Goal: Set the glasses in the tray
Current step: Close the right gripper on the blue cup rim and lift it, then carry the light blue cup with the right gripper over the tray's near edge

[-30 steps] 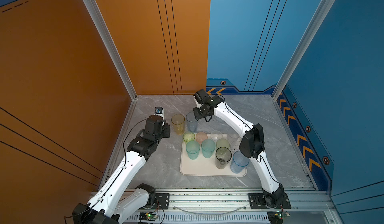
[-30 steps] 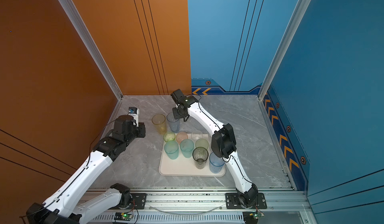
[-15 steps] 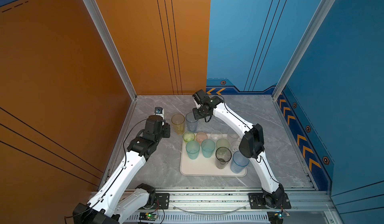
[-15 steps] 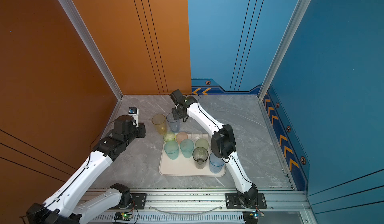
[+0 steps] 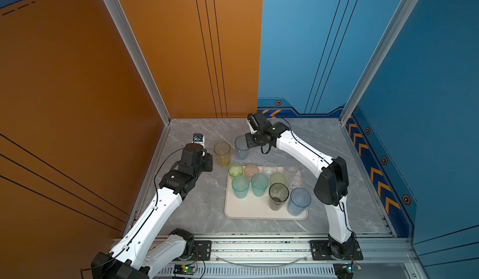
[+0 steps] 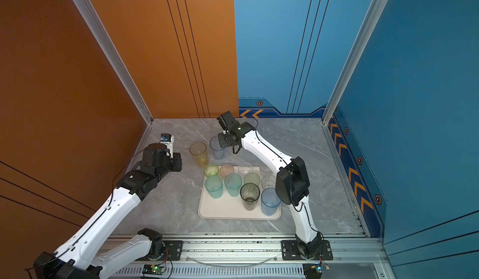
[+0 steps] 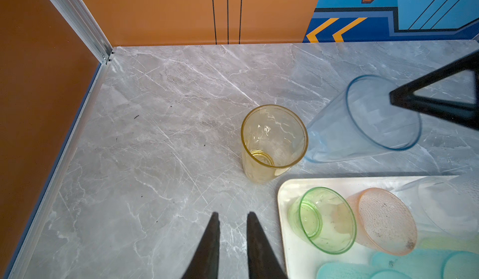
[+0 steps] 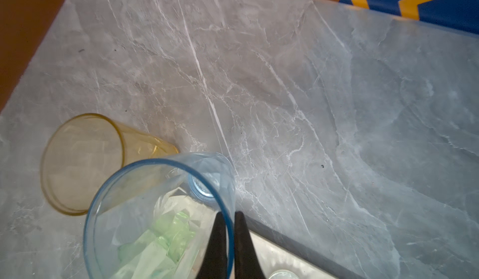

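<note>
In both top views the camera head hangs high over the front rail [image 5: 259,244] and looks steeply down toward the back wall [image 5: 220,57], far enough off to take in the whole surface [image 5: 204,213] and the tray [image 5: 248,210]. The pair share almost the same scene, shifted a little sideways. The left wrist camera sits low behind the left claw [image 7: 231,216], facing the back wall, and shares the yellow tumbler [image 7: 272,143], the blue tumbler [image 7: 363,124] and a tray corner with the top views. The right wrist camera looks down from very near (the blue tumbler's rim fills its foreground) past the right claw [image 8: 228,216], catching the yellow tumbler too.
</note>
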